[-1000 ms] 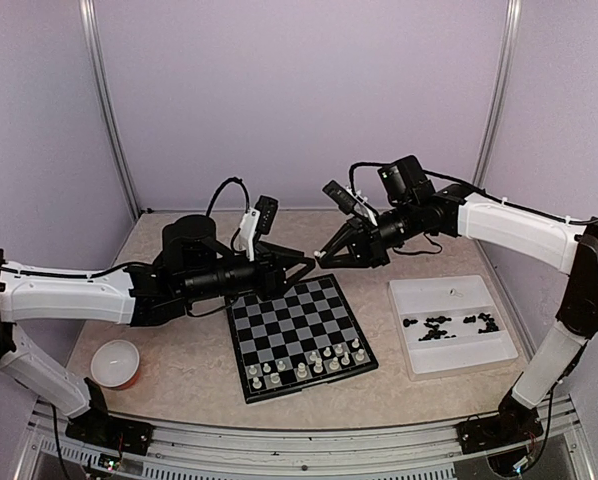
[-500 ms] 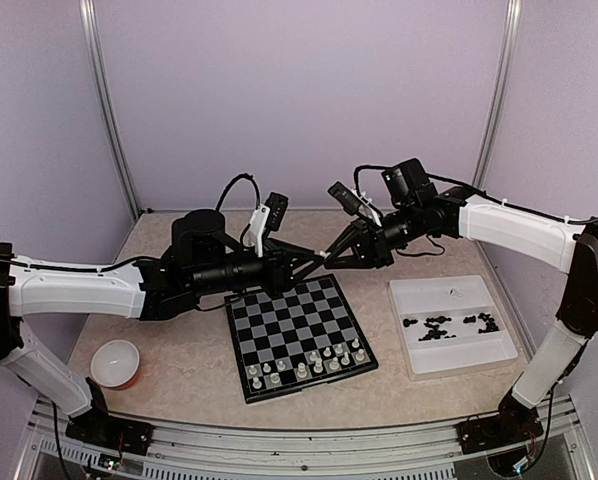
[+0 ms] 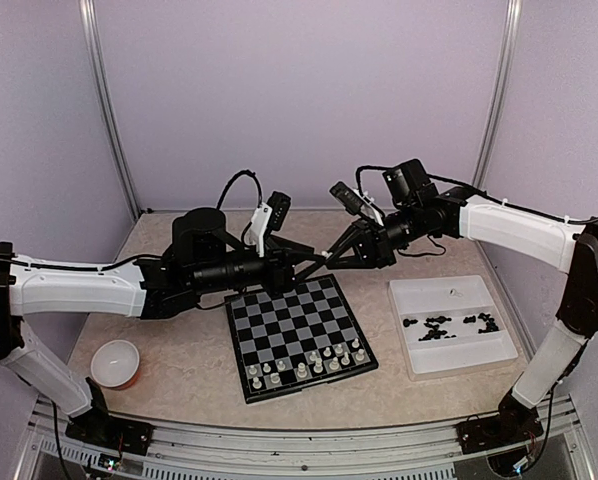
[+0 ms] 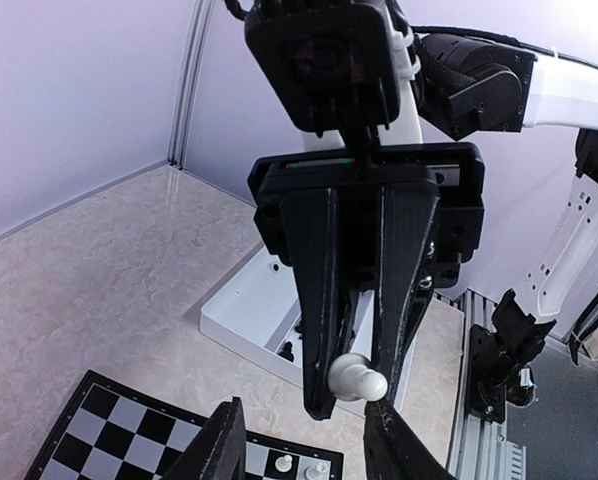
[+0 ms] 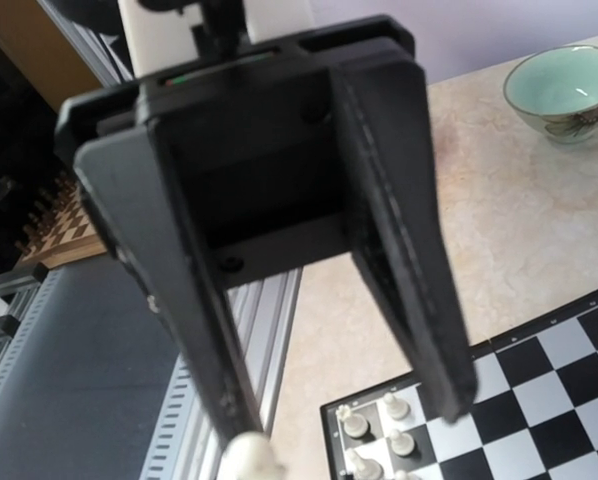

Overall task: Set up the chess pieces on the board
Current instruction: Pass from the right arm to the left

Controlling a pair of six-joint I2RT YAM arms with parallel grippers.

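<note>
The board lies mid-table with several cream-white chess pieces on its two near rows. Both grippers meet in the air above its far edge. My right gripper is shut on a white pawn, held crosswise near its fingertips. In the right wrist view only a bit of the pawn shows at the bottom edge, beside my left gripper. My left gripper is open, its fingers spread just below and to either side of the pawn, not touching it. Black pieces lie in the white tray.
A small bowl stands at the near left of the table; it also shows in the right wrist view. The tray sits right of the board. Purple walls close in the back and sides. The metal rail runs along the near edge.
My left arm has edged slightly right, keeping its open gripper close to the right gripper's tips. The right gripper has shifted only slightly and still holds the pawn.
</note>
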